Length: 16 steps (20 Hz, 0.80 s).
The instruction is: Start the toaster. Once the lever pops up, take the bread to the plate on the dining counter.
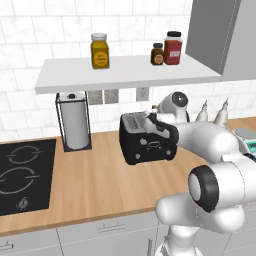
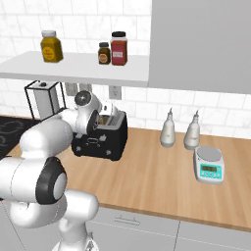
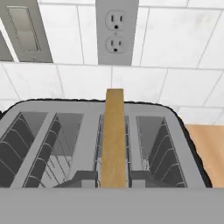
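The black toaster (image 1: 147,145) (image 2: 100,139) stands on the wood counter against the tiled wall. My hand hovers just over its top, with the gripper (image 1: 150,119) (image 2: 100,120) (image 3: 113,179) pointing down into the slots. In the hand view the toaster's silver top (image 3: 89,131) shows four slots. The tan bread (image 3: 114,140) stands on edge in the third slot from the left, rising above the rim. A grey fingertip (image 3: 85,178) sits flush against each side of the slice, so the gripper looks shut on it. The plate and dining counter are out of view.
A paper towel holder (image 1: 75,122) and a black cooktop (image 1: 22,172) lie left of the toaster. Two bottles (image 2: 168,130) and a kitchen scale (image 2: 209,165) stand to its right. A shelf (image 1: 125,72) with jars and a grey cabinet (image 2: 206,44) hang overhead. A wall outlet (image 3: 116,30) is behind.
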Available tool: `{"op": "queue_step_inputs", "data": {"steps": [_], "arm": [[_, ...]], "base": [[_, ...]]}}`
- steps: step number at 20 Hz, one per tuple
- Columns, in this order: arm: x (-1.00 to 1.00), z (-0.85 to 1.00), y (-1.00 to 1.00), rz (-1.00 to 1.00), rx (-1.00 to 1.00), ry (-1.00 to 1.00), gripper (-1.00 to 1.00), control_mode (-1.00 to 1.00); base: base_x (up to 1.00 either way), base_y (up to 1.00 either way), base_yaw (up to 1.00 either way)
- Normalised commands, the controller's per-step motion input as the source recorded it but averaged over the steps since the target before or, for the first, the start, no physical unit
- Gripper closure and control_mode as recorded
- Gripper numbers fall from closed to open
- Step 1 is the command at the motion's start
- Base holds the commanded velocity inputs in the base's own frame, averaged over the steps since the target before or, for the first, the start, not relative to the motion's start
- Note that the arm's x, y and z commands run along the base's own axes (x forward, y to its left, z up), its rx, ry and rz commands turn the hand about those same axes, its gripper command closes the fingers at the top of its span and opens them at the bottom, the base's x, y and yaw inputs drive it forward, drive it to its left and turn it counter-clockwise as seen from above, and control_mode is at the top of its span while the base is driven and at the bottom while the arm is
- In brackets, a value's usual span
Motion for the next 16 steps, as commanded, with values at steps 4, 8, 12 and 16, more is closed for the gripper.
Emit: {"op": "queue_step_inputs", "data": {"steps": [4, 8, 12, 16], "arm": [[-0.23, 0.42, -0.01, 0.0, 0.08, -0.06, 1.0, -1.0], [-0.1, 0.94, -0.01, 0.0, 0.09, 0.0, 1.0, -1.0], [-0.17, 0.66, -0.03, 0.0, 0.1, 0.0, 1.0, -1.0], [-0.47, 0.27, -0.05, 0.0, 0.06, 0.0, 1.0, -1.0]], "base": [[0.0, 0.0, 0.0], [0.0, 0.0, 0.0], [0.0, 0.0, 0.0], [0.0, 0.0, 0.0]]}}
